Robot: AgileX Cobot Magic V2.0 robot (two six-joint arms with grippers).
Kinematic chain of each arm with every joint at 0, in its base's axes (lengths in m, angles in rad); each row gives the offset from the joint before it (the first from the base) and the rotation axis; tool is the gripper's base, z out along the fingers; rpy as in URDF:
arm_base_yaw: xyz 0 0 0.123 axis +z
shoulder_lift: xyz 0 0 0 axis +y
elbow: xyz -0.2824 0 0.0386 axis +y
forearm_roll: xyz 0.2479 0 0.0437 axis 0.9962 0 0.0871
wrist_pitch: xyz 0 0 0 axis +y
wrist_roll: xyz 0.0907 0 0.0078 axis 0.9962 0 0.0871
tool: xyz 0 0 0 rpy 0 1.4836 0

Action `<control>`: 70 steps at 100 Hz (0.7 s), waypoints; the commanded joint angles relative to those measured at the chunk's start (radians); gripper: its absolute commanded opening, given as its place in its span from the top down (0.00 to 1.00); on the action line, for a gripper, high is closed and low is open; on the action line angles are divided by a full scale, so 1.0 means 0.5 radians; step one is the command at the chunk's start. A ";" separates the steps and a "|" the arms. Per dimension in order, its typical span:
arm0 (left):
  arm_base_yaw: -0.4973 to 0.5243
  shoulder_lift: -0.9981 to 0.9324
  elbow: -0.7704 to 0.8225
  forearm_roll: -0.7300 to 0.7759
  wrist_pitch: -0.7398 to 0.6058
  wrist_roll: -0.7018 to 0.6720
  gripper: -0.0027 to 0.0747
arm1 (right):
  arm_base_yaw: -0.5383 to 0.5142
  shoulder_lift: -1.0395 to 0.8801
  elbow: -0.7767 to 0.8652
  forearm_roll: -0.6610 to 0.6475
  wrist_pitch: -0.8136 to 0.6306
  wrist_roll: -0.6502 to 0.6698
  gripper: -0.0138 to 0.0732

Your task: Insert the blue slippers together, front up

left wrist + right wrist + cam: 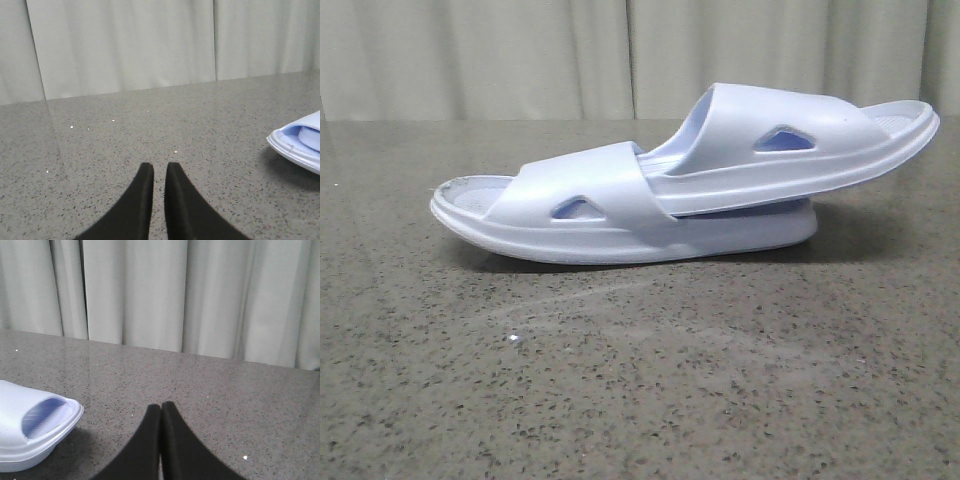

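Note:
The blue slippers lie nested in the middle of the table in the front view. The lower slipper rests flat on its sole, one end pointing left. The upper slipper is pushed under the lower one's strap and tilts up to the right. Neither gripper shows in the front view. In the left wrist view my left gripper hovers over bare table with only a narrow slit between its fingers, and the end of a slipper shows off to one side. My right gripper is shut and empty, apart from a slipper end.
The speckled grey stone table stretches all round the slippers. A pale curtain hangs behind its far edge.

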 commanded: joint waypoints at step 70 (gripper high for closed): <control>0.286 -0.228 0.015 0.045 -0.142 -0.042 0.94 | -0.017 0.015 -0.050 -0.050 -0.131 -0.015 0.96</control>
